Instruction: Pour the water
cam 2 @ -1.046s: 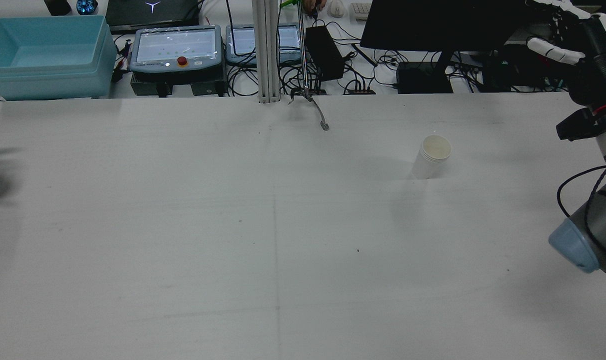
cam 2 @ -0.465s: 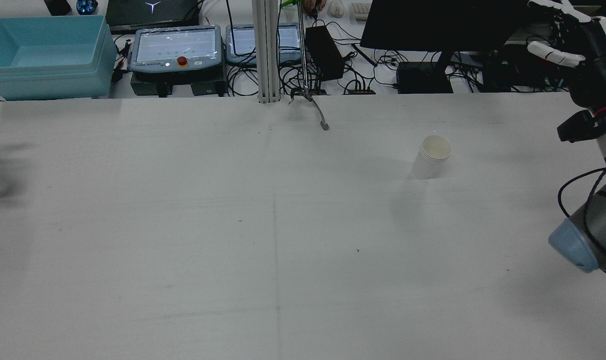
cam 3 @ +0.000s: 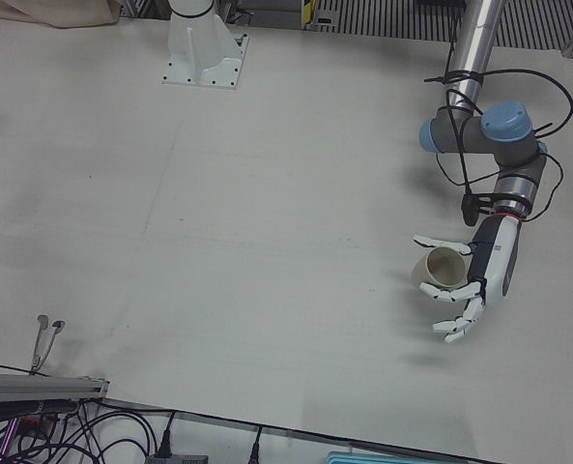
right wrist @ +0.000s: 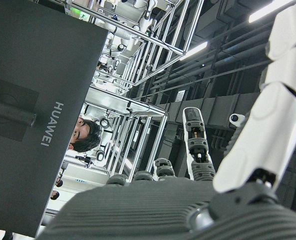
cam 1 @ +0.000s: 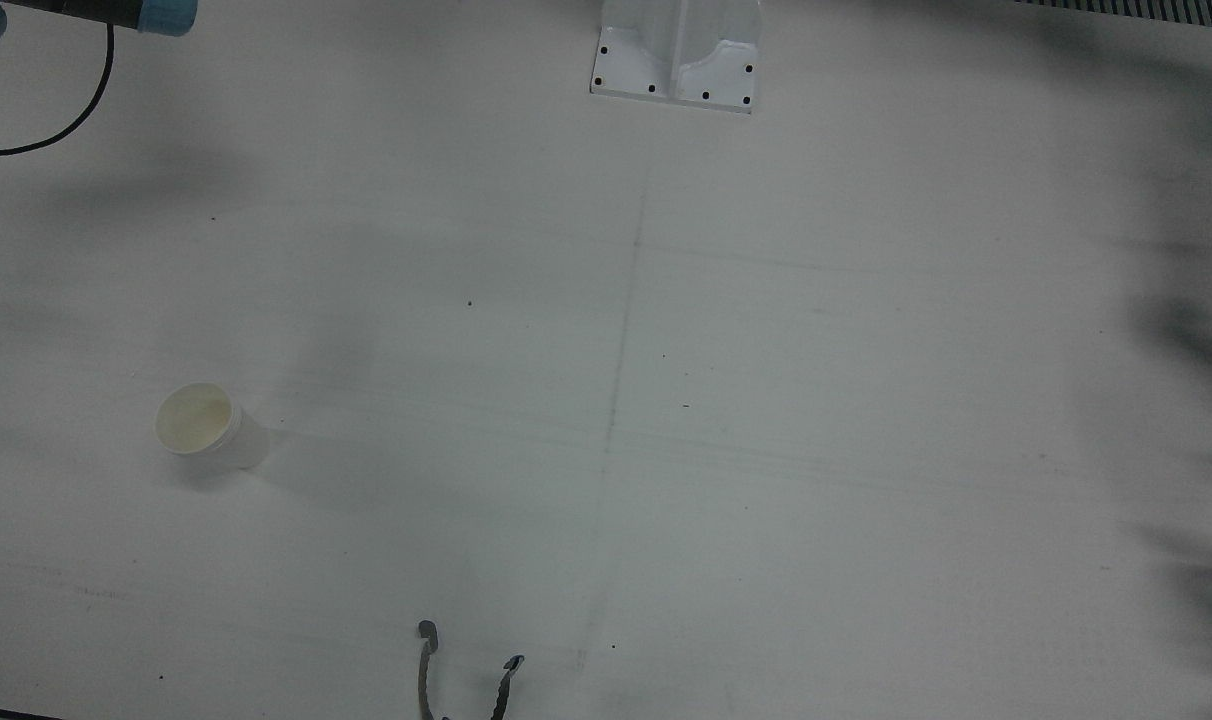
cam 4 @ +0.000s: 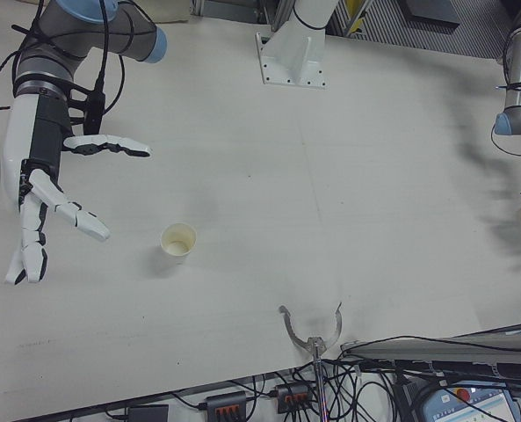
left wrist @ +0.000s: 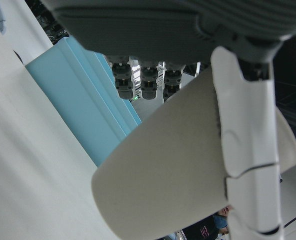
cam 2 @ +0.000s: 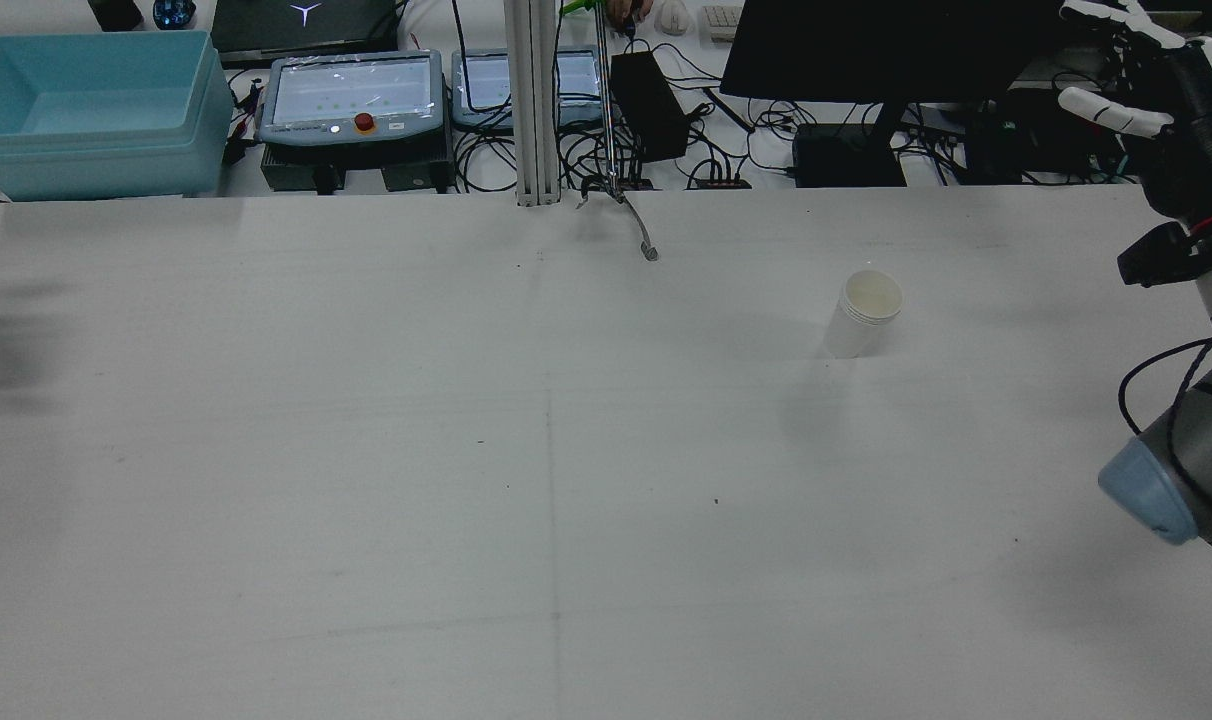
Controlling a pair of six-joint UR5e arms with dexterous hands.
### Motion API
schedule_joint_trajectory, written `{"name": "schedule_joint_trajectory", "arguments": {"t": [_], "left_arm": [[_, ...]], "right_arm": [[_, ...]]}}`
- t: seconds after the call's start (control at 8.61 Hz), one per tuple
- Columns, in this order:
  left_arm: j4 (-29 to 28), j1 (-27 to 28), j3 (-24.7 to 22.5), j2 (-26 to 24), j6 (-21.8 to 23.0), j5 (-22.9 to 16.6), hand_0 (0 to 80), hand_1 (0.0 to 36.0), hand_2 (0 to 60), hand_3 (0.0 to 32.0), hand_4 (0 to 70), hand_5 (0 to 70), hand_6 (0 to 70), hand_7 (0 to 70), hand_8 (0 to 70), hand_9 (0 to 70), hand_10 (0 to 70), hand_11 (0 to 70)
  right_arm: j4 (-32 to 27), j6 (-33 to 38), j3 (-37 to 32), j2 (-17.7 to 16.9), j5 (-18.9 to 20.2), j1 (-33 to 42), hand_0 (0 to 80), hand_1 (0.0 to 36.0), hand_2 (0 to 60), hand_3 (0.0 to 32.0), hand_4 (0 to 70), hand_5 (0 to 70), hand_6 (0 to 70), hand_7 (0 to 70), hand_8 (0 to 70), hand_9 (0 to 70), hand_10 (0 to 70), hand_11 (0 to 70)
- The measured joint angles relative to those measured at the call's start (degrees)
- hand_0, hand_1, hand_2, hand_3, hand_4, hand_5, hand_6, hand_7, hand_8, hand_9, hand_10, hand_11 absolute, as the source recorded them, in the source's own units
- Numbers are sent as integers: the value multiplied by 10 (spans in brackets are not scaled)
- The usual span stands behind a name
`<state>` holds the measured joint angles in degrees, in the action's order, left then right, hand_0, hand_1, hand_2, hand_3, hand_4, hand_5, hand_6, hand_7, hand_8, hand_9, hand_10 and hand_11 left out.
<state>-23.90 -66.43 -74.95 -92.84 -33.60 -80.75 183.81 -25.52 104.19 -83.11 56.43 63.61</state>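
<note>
Two paper cups: the left hand (cam 3: pixel 468 282) grips one cup (cam 3: pixel 442 269) far from the standing cup (cam 4: pixel 178 242), right hand (cam 4: pixel 42 189) spread empty, so the long carry could spill water.

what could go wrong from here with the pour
The left hand holds its cup roughly upright, far across the table from the standing cup, so water might spill on the way. The right hand is open beside that light cup and could knock it over.
</note>
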Motion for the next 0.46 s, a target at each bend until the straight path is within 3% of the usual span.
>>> {"name": "schedule_joint_trajectory", "arguments": {"t": [0.46], "left_arm": [[-4,-24,-2,2,-82,6,624,152,0,0,591,311,137,343,122,186,111,173]], "right_arm": [[1,-1,-8,3,-1,-2,459,124,158,0,193,112,49,76,0,1,0,0]]}}
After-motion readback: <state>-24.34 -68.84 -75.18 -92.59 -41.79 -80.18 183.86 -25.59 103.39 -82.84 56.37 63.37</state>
